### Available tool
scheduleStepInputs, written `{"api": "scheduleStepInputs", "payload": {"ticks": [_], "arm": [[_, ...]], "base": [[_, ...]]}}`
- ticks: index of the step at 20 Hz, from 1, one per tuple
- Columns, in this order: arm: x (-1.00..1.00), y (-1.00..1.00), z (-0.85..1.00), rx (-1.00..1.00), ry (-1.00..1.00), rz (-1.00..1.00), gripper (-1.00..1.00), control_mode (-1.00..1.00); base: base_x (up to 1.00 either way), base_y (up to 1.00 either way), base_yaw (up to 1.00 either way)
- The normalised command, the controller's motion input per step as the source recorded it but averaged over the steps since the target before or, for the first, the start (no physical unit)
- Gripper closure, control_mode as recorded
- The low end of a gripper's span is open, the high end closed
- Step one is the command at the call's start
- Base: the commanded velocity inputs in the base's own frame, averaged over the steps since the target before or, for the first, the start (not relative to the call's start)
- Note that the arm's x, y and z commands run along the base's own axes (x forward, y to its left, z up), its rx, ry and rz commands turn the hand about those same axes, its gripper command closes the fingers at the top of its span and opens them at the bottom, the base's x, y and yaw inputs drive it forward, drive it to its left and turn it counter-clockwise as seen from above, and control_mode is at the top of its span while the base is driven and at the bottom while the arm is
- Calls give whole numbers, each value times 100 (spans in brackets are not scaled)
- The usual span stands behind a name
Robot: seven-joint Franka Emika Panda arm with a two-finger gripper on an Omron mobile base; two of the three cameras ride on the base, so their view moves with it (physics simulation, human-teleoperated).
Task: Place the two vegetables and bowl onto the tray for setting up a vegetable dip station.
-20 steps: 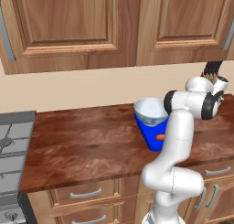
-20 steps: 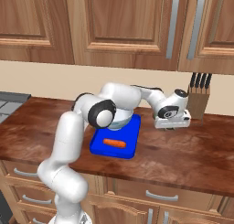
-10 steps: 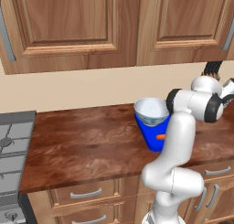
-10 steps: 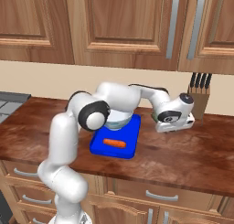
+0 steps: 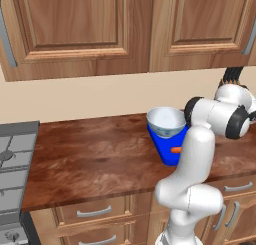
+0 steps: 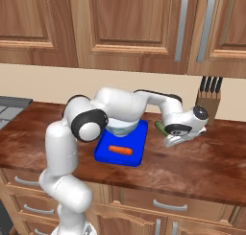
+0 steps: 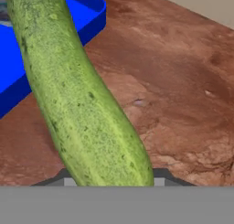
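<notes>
Gripper: in the right base view the gripper (image 6: 172,142) sits low over the counter just right of the tray, hand tipped downward; in the hand view a cucumber runs from right in front of the camera up and away, so the jaws look closed on the cucumber, though the fingertips themselves are hidden behind it and I cannot be fully sure.
Change from earlier: over the last second the hand has dropped slightly and turned, with the wrist rolled so its dark face points more toward the camera in the right base view; carrot, bowl and tray lie as before.
Cucumber: the green cucumber (image 7: 77,95) is long and speckled; in the right base view its far end (image 6: 160,128) shows just behind the hand, beside the tray's right edge, over the wood.
Writing: no brand, label or lettering can be read anywhere.
Arm pose: the arm rises from the base, bends at a dark elbow joint and stretches across the tray to the right, forearm passing over the bowl.
Tray: the blue tray (image 6: 138,147) lies flat on the counter (image 6: 202,164).
Carrot: the orange carrot (image 6: 120,150) lies on the tray's near half.
Bowl: the white bowl (image 5: 166,122) stands on the tray's far half.
Surroundings: a knife block (image 6: 210,103) stands at the back right; a stove (image 5: 11,154) at the counter's left end.
</notes>
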Motion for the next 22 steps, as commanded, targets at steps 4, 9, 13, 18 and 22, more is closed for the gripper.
{"api": "scheduleStepInputs", "payload": {"ticks": [4,9,13,18,22], "arm": [[-34,11,14,-2,-3,22,100,-100],[-24,25,12,-11,0,22,100,-100],[-19,31,13,-13,0,23,100,-100],[-20,32,12,-11,0,19,100,-100],[-23,31,6,-9,3,8,100,-100]], "base": [[0,0,0],[0,0,0],[0,0,0],[0,0,0],[0,0,0]]}}
